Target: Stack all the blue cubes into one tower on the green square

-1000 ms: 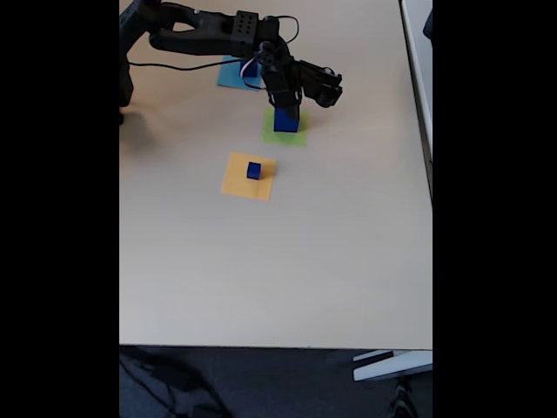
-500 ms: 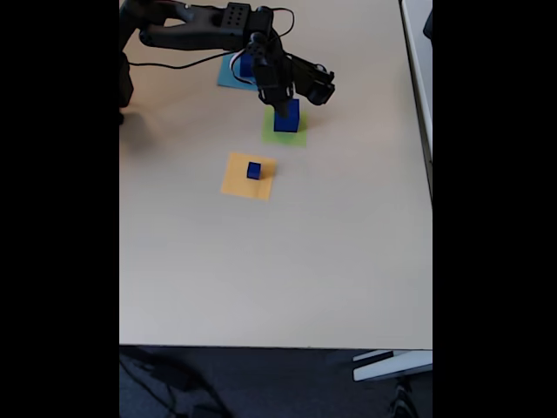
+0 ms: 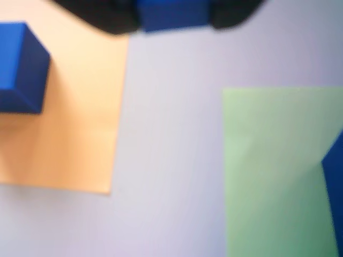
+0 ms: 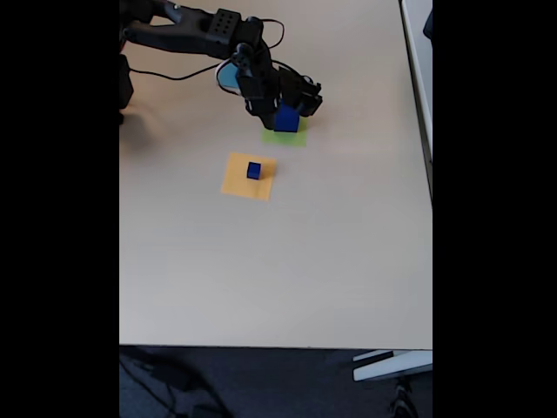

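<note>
A large blue cube [image 4: 287,120] stands on the green square [image 4: 283,138]. In the wrist view that cube [image 3: 335,198] shows at the right edge, on the green square [image 3: 273,171]. A small blue cube [image 4: 253,170] sits on the orange square [image 4: 248,177], seen in the wrist view as a cube [image 3: 19,67] at the upper left. My black gripper [image 4: 277,104] hovers just up-left of the large cube. At the wrist view's top edge my gripper [image 3: 172,27] has its fingers closed on a cube, and its blurred dark-blue face [image 3: 171,13] shows between them.
A corner of a light-blue paper square [image 4: 224,77] peeks out under the arm. The arm reaches in from the upper left with a black cable [image 4: 174,74] trailing. The beige table [image 4: 278,261] ends at its front edge low in the fixed view.
The gripper has come off the large cube and drawn back to the left. The large cube stays on the green square and the small cube has not moved.
</note>
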